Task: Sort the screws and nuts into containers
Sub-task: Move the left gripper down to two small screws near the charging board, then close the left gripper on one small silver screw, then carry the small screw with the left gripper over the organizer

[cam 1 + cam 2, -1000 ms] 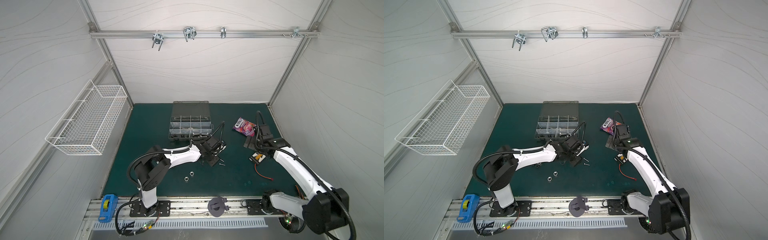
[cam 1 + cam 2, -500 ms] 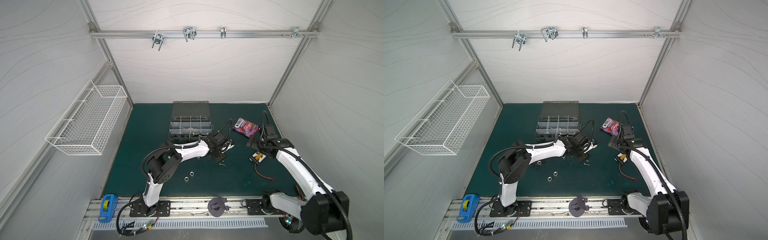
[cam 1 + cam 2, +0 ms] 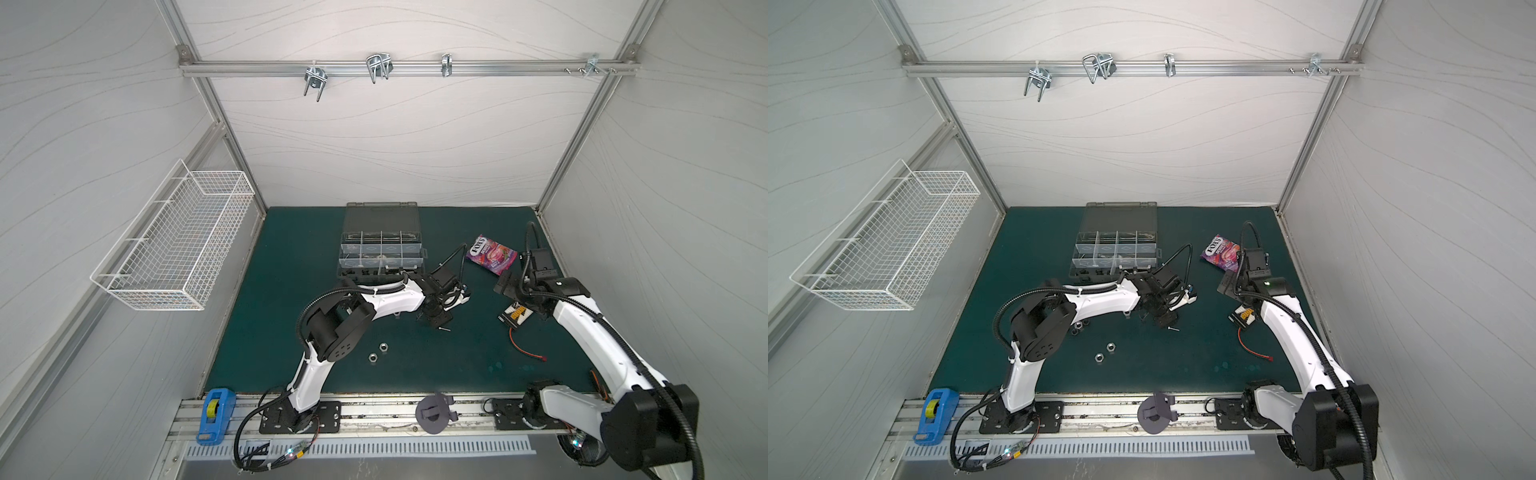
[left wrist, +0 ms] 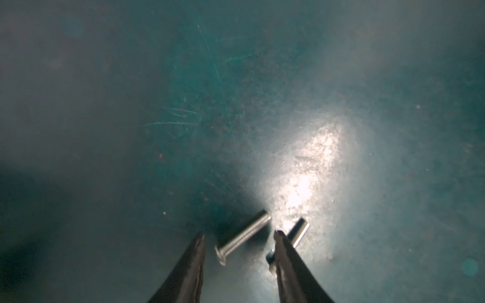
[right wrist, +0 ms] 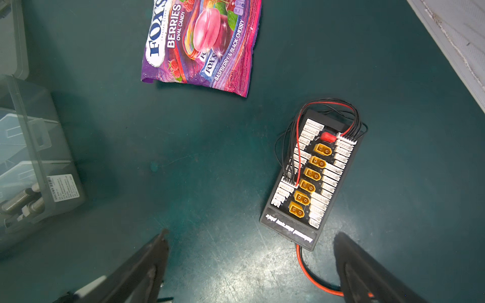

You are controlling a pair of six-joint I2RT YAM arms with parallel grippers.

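Down on the green mat (image 4: 183, 105) the left gripper (image 4: 239, 235) stands with its jaws partway apart, holding nothing. A silver screw (image 4: 252, 228) lies flat on the mat in the gap between them, touching neither finger as far as I can see. Another silver screw (image 4: 298, 232) lies just outside one finger, partly hidden behind it. In both top views this gripper (image 3: 434, 322) sits low near the middle of the mat, a little in front of the grey organizer case (image 3: 380, 216). The case lid is folded back and its containers (image 3: 380, 249) are open to view. Nearer the rail, two silver nuts (image 3: 378, 351) lie loose and close together, well apart from the case. Across the mat the right gripper (image 5: 251, 234) hangs with its jaws spread wide and empty above bare mat, just beside a black connector board (image 5: 312, 178) with red and black wires. Beyond it lies a purple candy bag (image 5: 202, 44). From that wrist camera an end compartment of the case shows stout silver bolts (image 5: 19, 200) lying inside.
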